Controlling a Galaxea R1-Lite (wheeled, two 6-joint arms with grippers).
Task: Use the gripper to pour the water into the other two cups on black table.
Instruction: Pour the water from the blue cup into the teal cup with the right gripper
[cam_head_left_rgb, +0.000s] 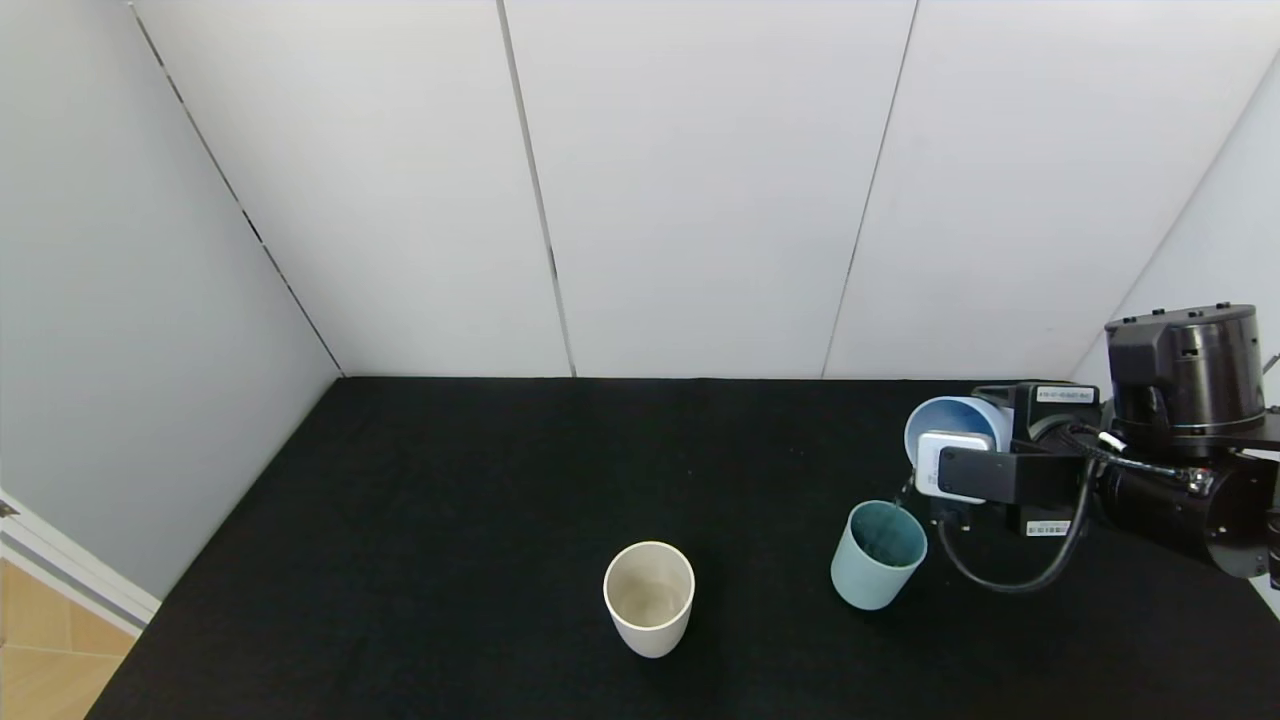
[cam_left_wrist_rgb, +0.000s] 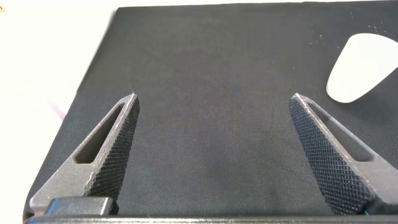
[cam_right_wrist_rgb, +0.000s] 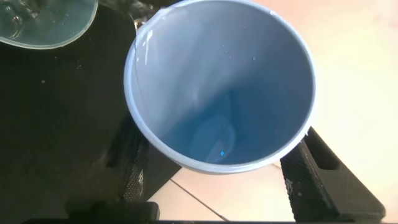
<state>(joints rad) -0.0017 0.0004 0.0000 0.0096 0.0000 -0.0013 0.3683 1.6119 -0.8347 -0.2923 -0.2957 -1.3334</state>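
Observation:
My right gripper (cam_head_left_rgb: 958, 472) is shut on a pale periwinkle-blue cup (cam_head_left_rgb: 950, 422), held tipped on its side at the right of the black table (cam_head_left_rgb: 450, 480). Its mouth faces left, just above and behind the mint-green cup (cam_head_left_rgb: 878, 555). In the right wrist view the blue cup (cam_right_wrist_rgb: 221, 87) fills the space between the gripper's (cam_right_wrist_rgb: 221, 173) fingers (cam_right_wrist_rgb: 129, 171), and the mint-green cup's rim (cam_right_wrist_rgb: 46, 28) shows a glint of water (cam_right_wrist_rgb: 18, 22). The cream-white cup (cam_head_left_rgb: 649, 598) stands upright near the front centre. My left gripper (cam_left_wrist_rgb: 214, 98) is open over bare cloth, the cream-white cup (cam_left_wrist_rgb: 364, 68) off to one side.
White wall panels (cam_head_left_rgb: 700, 180) close the back and both sides of the table. The table's left edge (cam_head_left_rgb: 215, 540) drops to a tan floor (cam_head_left_rgb: 45, 650). The right arm's black body (cam_head_left_rgb: 1190, 460) overhangs the table's right side.

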